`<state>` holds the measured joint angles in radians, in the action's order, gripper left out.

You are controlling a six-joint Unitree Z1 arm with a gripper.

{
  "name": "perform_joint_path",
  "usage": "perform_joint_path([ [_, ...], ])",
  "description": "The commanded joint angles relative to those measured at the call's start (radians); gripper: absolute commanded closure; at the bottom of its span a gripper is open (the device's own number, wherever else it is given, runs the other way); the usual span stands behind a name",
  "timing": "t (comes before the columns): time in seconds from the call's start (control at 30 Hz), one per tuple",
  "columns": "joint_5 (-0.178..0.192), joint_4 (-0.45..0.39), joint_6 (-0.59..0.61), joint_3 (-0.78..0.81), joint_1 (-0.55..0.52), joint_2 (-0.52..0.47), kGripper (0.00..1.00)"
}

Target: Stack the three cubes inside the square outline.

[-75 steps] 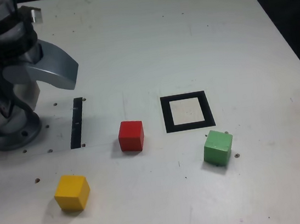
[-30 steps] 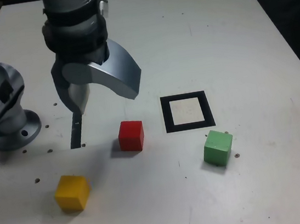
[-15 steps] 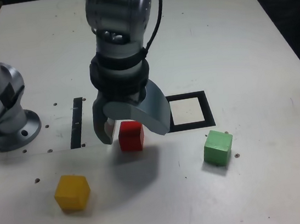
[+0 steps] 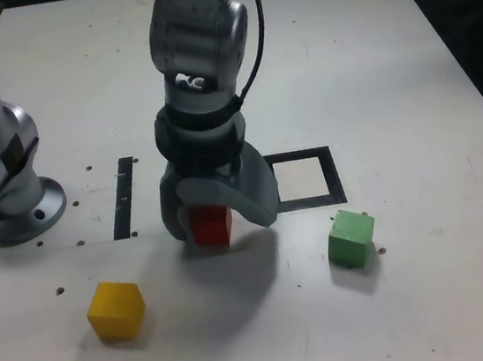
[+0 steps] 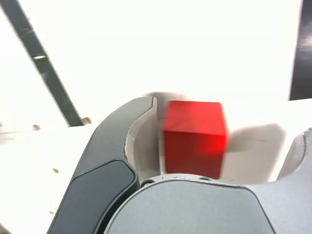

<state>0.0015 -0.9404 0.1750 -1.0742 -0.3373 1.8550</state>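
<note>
The red cube (image 4: pixel 213 224) rests on the white table just to the exterior view's left of the square outline (image 4: pixel 307 201). My gripper (image 4: pixel 218 223) is lowered over the cube and open, one finger on each side. In the wrist view the red cube (image 5: pixel 195 137) sits between the fingers (image 5: pixel 114 146), close against one and apart from the other. The yellow cube (image 4: pixel 116 310) lies near the front at the exterior view's left. The green cube (image 4: pixel 351 237) sits just in front of the outline's right corner. The outline's white centre holds nothing.
The arm's metal base (image 4: pixel 9 207) stands at the exterior view's left edge. A narrow black strip (image 4: pixel 124 205) lies between the base and the red cube. The table's right edge runs along a dark floor.
The arm swung from its base toward the exterior view's right and came down. The open fingers now straddle the red cube. No cube has moved.
</note>
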Motion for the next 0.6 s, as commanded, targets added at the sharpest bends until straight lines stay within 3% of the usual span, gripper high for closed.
perform_joint_path([
  [0.0,-0.001,0.006,-0.006,0.002,0.001,0.009,0.11],
  [0.57,0.027,-0.046,0.004,-0.025,0.001,0.012,0.45],
])
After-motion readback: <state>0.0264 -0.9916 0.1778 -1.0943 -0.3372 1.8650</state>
